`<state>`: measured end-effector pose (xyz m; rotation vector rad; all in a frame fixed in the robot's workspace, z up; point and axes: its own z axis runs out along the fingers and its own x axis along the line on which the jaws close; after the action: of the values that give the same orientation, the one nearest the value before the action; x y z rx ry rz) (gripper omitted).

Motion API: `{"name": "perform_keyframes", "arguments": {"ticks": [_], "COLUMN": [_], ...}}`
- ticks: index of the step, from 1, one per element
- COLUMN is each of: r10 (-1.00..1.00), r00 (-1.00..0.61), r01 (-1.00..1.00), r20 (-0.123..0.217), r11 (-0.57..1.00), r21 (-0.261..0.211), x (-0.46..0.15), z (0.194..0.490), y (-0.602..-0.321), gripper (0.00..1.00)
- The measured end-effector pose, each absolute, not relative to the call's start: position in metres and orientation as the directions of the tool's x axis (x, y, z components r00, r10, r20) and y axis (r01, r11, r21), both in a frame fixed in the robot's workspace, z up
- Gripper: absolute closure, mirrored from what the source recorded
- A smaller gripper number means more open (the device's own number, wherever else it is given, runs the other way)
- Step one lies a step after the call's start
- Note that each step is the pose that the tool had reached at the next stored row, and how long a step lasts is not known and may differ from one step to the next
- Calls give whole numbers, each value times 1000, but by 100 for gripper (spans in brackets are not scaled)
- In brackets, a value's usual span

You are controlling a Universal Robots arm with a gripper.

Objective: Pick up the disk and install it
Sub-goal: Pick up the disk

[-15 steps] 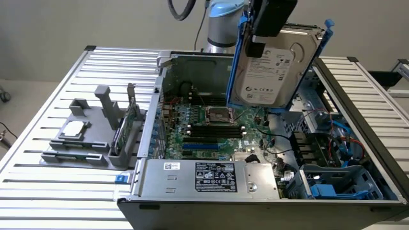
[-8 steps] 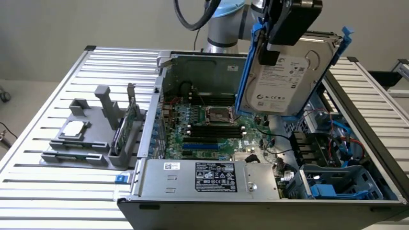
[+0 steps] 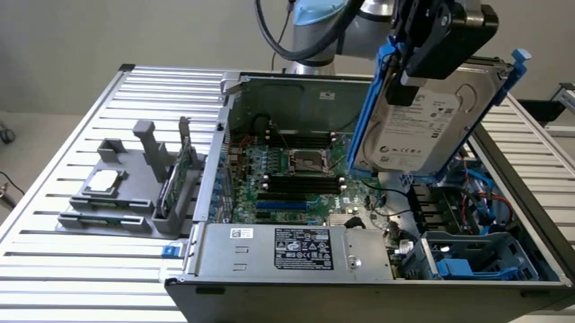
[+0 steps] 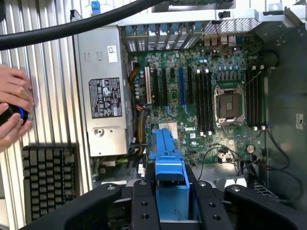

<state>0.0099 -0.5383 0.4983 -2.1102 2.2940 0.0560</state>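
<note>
disk [image 3: 431,128] tilted above computer case [image 3: 306,94], jaws clamped on it, top edge seemingly hidden

DELL in white on the green motherboard [image 4: 206,136], the one legible word; the disk [image 3: 427,131], upper right in the exterior view, carries a white label, print too small to read

Even, diffuse white light fills both views. In the exterior view the slatted desk [image 3: 90,282] gleams pale, its ribs clearly defined. The computer case [image 3: 297,87] holds soft shadow in its lower corners. The disk [image 3: 431,128] is evenly lit, its label free of glare. In the wrist view the power supply [image 4: 103,91] shines dully.
</note>
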Motion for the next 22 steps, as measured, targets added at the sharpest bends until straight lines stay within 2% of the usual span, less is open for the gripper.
{"name": "perform_keyframes", "arguments": {"ticks": [14, 22], "r10": [-996, -995], "r00": [-83, -83], "r01": [-996, -996], "r20": [-42, -52], "r11": [83, 83], "r21": [10, 10], "x": [32, 51], "z": [498, 493], "y": [-581, -591], "gripper": [67, 67]}}
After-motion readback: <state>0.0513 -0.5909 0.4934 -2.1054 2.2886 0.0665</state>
